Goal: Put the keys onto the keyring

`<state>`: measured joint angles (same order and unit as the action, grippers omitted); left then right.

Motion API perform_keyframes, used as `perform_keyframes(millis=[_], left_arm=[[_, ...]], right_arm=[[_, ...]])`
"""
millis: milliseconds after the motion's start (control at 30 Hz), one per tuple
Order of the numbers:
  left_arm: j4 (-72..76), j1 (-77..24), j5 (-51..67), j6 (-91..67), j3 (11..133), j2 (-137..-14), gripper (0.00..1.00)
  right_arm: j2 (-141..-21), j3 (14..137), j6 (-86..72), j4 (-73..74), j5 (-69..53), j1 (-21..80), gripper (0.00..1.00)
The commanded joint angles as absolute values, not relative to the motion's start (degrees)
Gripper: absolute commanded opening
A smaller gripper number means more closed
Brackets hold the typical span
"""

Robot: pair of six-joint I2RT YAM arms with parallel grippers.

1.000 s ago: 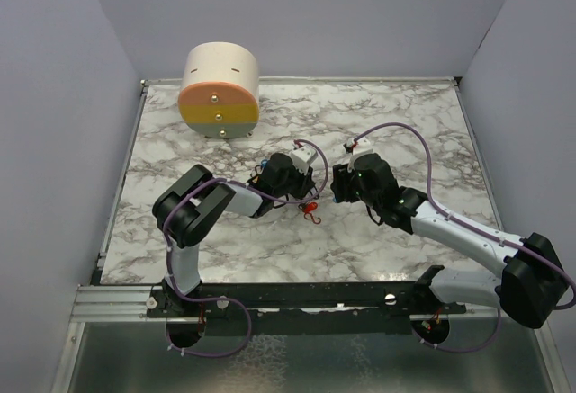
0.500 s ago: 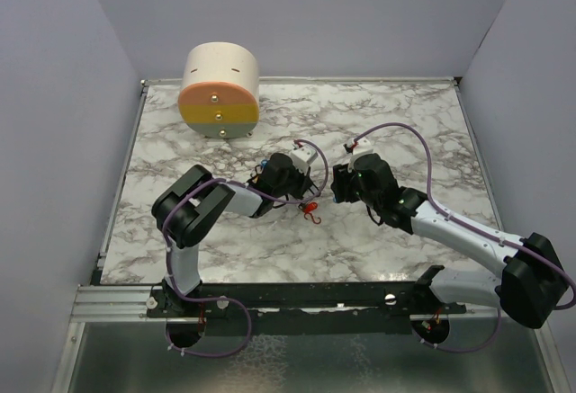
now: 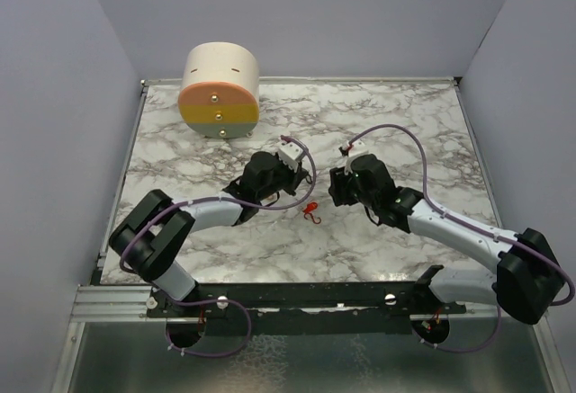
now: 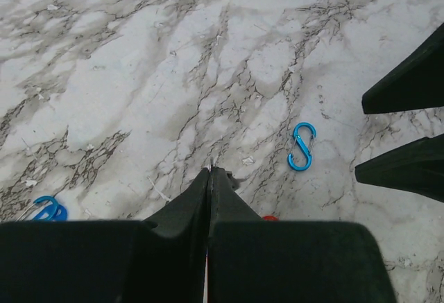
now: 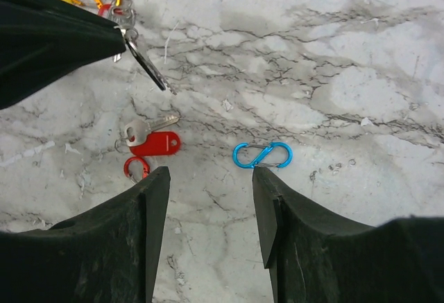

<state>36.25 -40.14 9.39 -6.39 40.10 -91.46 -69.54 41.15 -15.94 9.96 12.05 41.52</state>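
left claw [image 4: 210, 172] pinches ring [image 5: 125, 34], key [image 5: 147, 67] dangling | right claw [image 5: 210, 175] spread, blue clip [image 5: 262, 155] near tips | red tag [image 5: 154, 143] beside, mid-desk [image 3: 405, 123]

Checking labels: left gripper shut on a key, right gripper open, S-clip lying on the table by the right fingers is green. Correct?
One error: the clip is blue, not green. The right wrist view shows it lying just ahead of the open right gripper. The rest holds: the left gripper is shut, with a key hanging from its tip.
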Motion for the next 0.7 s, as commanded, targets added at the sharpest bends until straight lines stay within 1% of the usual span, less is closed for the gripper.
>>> perform_keyframes(millis=[0,100,267,433,667], left_arm=[[33.10,-40.08,8.78,-4.38,37.49,-85.56,0.00],[32.28,-40.02,8.34,-4.54,35.49,-82.02,0.00],[29.18,-39.62,8.30,-4.42,34.17,-77.47,0.00],[26.97,-39.55,8.08,-5.02,34.03,-74.26,0.00],[26.02,-39.54,7.52,-5.58,33.84,-72.48,0.00]], right_arm=[[-72.07,40.42,-14.42,10.06,5.32,41.31,0.50],[-74.06,40.04,-14.56,9.08,1.91,41.37,0.46],[-76.13,39.54,-14.61,8.39,-0.74,41.60,0.46],[-77.50,41.37,-19.70,12.53,8.15,41.66,0.47],[-80.20,43.47,-27.32,17.83,13.26,41.54,0.52]])
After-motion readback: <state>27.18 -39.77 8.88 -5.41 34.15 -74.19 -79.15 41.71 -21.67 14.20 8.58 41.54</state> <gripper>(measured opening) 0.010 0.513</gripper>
